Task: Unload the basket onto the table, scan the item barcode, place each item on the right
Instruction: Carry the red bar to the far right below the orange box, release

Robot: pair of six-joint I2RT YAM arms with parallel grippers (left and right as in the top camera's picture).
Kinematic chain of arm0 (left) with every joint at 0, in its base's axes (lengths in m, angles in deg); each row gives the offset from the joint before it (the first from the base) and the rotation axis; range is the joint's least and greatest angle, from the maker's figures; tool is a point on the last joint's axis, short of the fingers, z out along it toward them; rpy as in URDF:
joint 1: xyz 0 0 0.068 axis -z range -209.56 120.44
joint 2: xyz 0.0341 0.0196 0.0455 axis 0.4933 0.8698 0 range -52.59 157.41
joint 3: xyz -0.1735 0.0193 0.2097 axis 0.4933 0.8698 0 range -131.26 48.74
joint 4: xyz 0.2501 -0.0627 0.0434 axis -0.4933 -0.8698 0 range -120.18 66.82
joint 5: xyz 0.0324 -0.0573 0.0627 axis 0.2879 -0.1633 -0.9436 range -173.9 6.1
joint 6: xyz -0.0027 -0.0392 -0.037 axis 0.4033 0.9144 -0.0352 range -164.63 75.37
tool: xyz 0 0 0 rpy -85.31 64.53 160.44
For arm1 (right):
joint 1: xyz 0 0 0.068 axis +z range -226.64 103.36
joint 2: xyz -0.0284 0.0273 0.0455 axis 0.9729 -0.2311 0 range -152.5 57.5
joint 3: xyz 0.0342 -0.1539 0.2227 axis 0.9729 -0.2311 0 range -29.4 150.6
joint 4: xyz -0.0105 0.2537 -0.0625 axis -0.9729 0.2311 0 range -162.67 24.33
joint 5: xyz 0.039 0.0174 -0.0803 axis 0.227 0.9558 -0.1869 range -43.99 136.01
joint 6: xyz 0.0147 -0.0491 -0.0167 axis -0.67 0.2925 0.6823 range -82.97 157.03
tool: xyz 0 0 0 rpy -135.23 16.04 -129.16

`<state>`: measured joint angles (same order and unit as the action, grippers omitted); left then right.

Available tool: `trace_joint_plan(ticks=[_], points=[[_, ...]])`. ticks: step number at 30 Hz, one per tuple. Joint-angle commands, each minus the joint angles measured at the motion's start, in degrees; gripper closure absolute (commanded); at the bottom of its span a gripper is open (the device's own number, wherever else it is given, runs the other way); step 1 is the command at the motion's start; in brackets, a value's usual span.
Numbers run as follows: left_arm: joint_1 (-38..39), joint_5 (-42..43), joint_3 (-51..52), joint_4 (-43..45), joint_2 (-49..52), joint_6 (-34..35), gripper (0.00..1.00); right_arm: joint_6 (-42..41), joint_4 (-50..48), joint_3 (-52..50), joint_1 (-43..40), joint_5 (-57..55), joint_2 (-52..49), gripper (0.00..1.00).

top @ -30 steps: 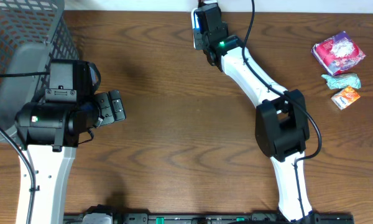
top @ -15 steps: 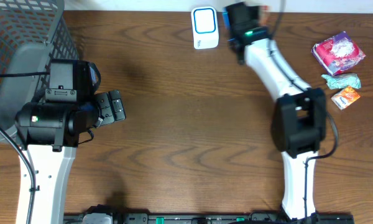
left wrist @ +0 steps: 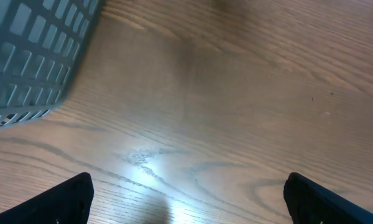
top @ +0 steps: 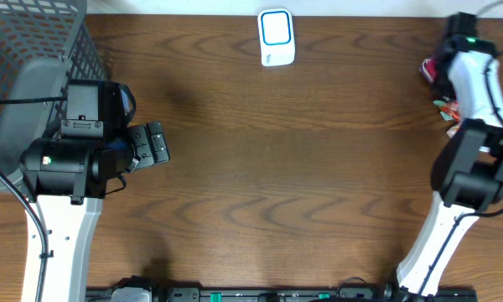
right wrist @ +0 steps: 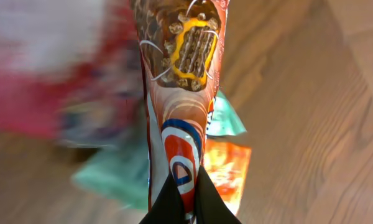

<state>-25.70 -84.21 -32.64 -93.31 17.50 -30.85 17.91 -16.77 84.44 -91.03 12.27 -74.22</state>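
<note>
We've got the snack wrapper (right wrist: 181, 93) pinched in the right gripper (right wrist: 188, 190), long axis straight out; scanner (top: 276, 38) sits well left; left gripper (left wrist: 186, 202) wide, empty.

The table (top: 260, 168) is dark brown with wavy wood grain, the basket (top: 33, 42) is a grey square-grid mesh, and the scanner (top: 276, 38) is white with a blue-rimmed panel. The snack wrapper (right wrist: 183, 93) is orange-red with blue and white rings and a brown, yellow-striped picture. Behind it lie a teal packet (right wrist: 227, 118), an orange packet (right wrist: 230, 169) and a blurred red package (right wrist: 43, 81).
</note>
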Motion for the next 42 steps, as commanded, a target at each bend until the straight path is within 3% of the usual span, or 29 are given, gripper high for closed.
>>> trace_joint_plan(ticks=[1, 16, 28, 38, 42], points=[[-0.07, -0.11, -0.22, -0.13, -0.09, 0.72, 0.02, -7.58, 1.64, 0.76, -3.08, 3.82, 2.62, 0.98], [-0.07, -0.11, -0.22, -0.15, -0.11, 0.72, 0.02, -17.29, 7.61, 0.68, -11.58, 5.77, 2.23, 0.98], [-0.07, -0.11, -0.22, -0.13, -0.09, 0.72, 0.02, -16.61, 9.40, -3.28, -14.23, 8.68, 2.23, 0.99], [-0.07, -0.11, -0.22, -0.13, -0.09, 0.72, 0.02, -17.07, 5.42, -9.25, -14.23, 9.53, 2.23, 0.92], [-0.07, -0.11, -0.22, -0.13, -0.09, 0.72, 0.02, -14.16, 3.19, -9.22, -14.23, 14.23, 2.23, 0.79]])
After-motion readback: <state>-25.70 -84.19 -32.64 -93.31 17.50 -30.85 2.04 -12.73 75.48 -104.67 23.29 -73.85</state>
